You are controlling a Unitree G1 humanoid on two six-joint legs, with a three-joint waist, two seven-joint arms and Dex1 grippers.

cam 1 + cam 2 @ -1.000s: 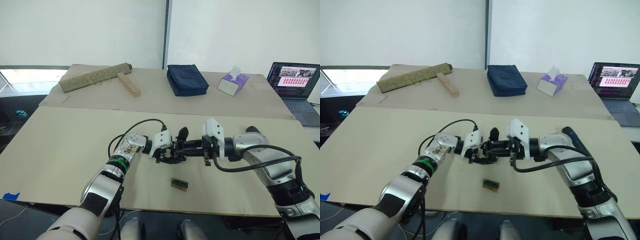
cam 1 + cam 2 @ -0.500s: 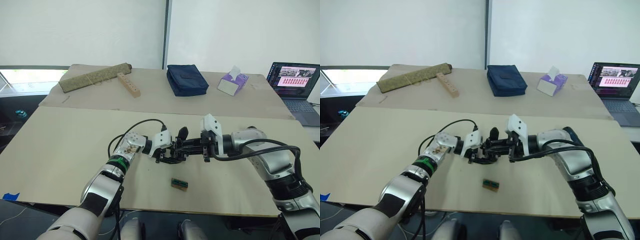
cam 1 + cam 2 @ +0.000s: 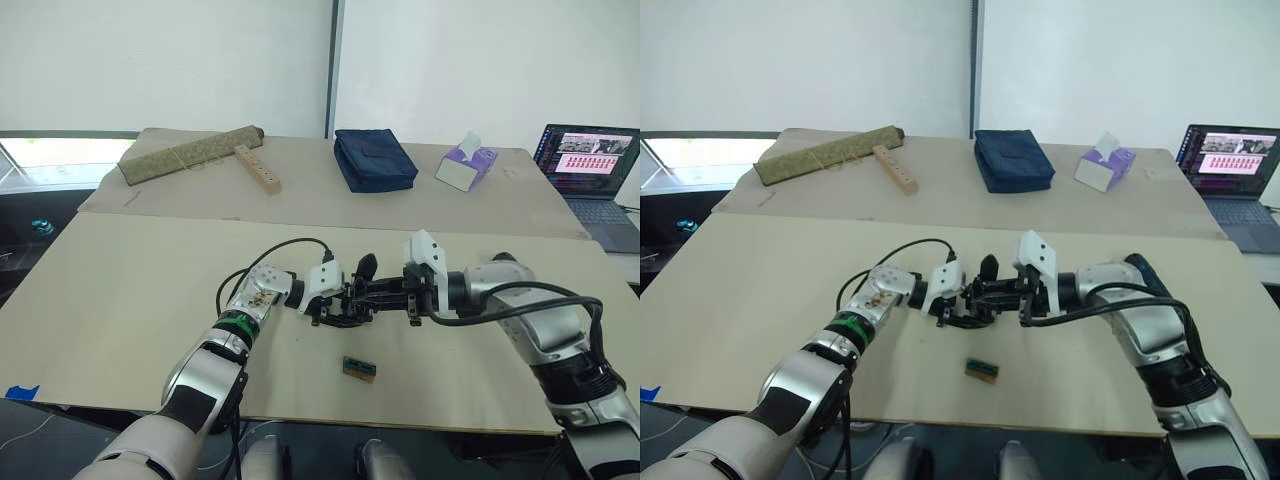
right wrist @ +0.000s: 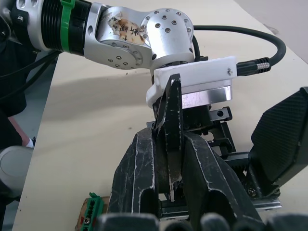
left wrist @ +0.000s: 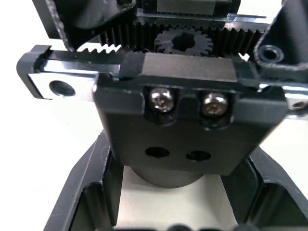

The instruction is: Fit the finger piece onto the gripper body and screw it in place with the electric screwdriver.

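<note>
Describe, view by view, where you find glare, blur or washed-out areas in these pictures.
Left wrist view: the gripper body is sharp, the table behind blown out white. Right wrist view: the near fingers are soft, the left gripper crisp. Eye views: even light, the window overexposed.

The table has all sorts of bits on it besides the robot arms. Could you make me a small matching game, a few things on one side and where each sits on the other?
Things:
1. tissue box
2. laptop
3. gripper body
4. green-and-brown block

Places:
A. on the near table, just in front of the two grippers
B. far right edge, screen lit
C. back table, right of the dark blue pouch
D. between the left gripper and right gripper

Pairs: 1-C, 2-B, 3-D, 4-A
</note>
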